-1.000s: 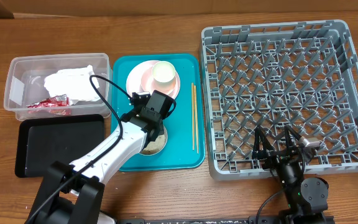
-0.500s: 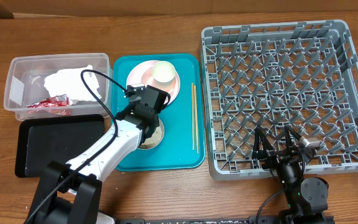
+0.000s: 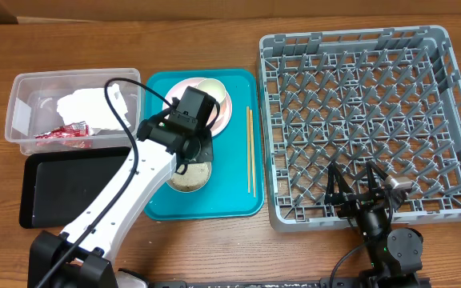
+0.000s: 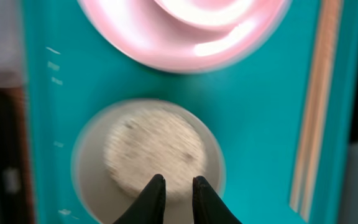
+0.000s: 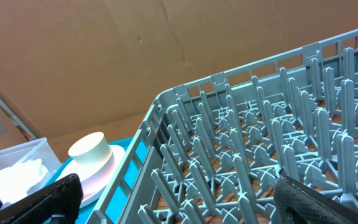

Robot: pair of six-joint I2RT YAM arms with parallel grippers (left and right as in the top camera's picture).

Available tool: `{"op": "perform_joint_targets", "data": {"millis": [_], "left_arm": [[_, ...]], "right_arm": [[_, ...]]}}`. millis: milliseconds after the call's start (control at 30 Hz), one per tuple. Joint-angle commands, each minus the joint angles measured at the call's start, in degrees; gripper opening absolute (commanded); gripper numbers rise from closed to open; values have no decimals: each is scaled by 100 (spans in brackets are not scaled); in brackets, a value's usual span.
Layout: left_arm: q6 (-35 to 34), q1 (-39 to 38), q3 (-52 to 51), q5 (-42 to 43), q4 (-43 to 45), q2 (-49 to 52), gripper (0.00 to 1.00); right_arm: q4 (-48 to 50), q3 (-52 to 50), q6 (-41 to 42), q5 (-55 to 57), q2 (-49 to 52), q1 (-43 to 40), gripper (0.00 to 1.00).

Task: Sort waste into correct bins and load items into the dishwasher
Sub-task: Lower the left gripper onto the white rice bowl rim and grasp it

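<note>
My left gripper [image 3: 194, 150] hovers over the teal tray, jaws slightly open and empty [image 4: 174, 186], just above a pale grey bowl [image 3: 189, 178] holding white rice [image 4: 151, 149]. A pink plate [image 3: 224, 112] with a cream cup [image 3: 212, 86] on it lies behind, partly hidden by the arm; the plate also shows in the left wrist view [image 4: 185, 37]. Wooden chopsticks [image 3: 250, 148] lie along the tray's right side. The clear tub [image 3: 22, 88] holds a white napkin [image 3: 86, 104] and a red sauce packet [image 3: 66, 132]. My right gripper [image 3: 358, 188] is open and empty over the grey dish rack [image 3: 366, 120].
The teal tray [image 3: 234, 188] sits between the bins and the rack. The black tray [image 3: 74, 188] lies in front of the clear tub. The left arm's cable loops over the tub's right edge. The rack's upright pegs [image 5: 272, 130] fill the right wrist view.
My left wrist has risen and drawn back toward the far side of the tray, so more of the rice bowl shows. The right arm has not moved.
</note>
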Motion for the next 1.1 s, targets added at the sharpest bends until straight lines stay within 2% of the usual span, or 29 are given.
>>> {"op": "perform_joint_targets", "data": {"millis": [0, 400, 767, 1067], "left_arm": [[55, -20, -44, 1108, -122, 20, 20], [61, -254, -719, 1080, -28, 98, 27], [103, -315, -898, 494, 544, 105, 25], [101, -315, -901, 463, 802, 212, 22]], "right_arm": [[35, -57, -4, 7, -55, -42, 100], [35, -57, -4, 7, -55, -42, 100], [35, -57, -4, 7, -55, -42, 100], [35, -57, -4, 7, -55, -42, 100]]}}
